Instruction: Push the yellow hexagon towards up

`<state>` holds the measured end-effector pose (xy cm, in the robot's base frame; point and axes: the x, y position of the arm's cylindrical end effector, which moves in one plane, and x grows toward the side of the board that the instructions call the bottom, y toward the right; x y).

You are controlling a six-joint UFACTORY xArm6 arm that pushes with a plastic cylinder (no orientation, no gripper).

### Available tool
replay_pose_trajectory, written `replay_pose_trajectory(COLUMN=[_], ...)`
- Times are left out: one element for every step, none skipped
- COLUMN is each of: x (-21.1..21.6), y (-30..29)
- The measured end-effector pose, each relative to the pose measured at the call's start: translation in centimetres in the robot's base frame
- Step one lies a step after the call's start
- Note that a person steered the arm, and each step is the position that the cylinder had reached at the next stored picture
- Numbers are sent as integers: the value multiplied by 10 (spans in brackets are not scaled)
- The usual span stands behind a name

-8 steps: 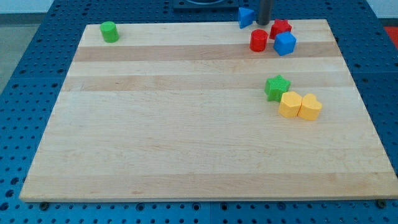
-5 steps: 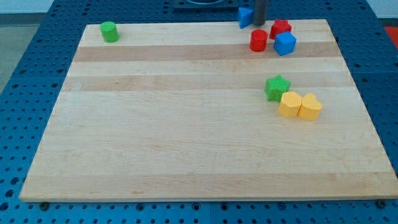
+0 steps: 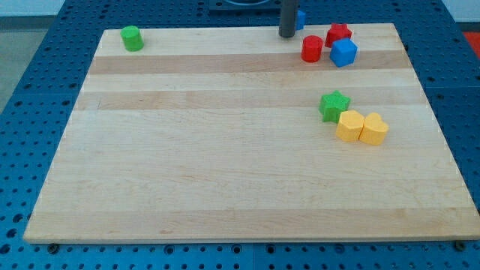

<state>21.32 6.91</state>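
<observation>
Right, starting at the view's left: green cylinder (image 3: 132, 37) sits alone in the top-left corner of the counter (image 3: 225, 165), well apart from everything else. Wide bare stretch of pale wood follows, w/ lighter and darker bands running across.

Near the view's top, a bit right of centre, the dark rod comes down and my tip (image 3: 286, 35) rests at the counter's top edge. No gripper on this rig, so nothing to part or close. Just behind the rod, on its right, a blue block (image 3: 299, 19) peeks out, mostly hidden; shape can't be made out.

Further right, a tight cluster: red cylinder (image 3: 312, 49), a red block (image 3: 338, 34) behind it (shape unclear), and a blue cube (image 3: 344, 52) touching only the red block.

Lower down on the right half: green star (image 3: 334, 105), w/ the yellow hexagon (image 3: 349, 126) touching it at its lower right. A 2nd yellow block (image 3: 374, 129), heart-like, is pressed against the hexagon's right side. The tip is well apart from this group, up and to the left of it.
</observation>
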Motion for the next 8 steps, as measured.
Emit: replay_pose_trajectory(x=[2,2,0,-9,-20,-20,-20,-20], y=[-15,-33,-46,-48,-48,-48,-47,-43])
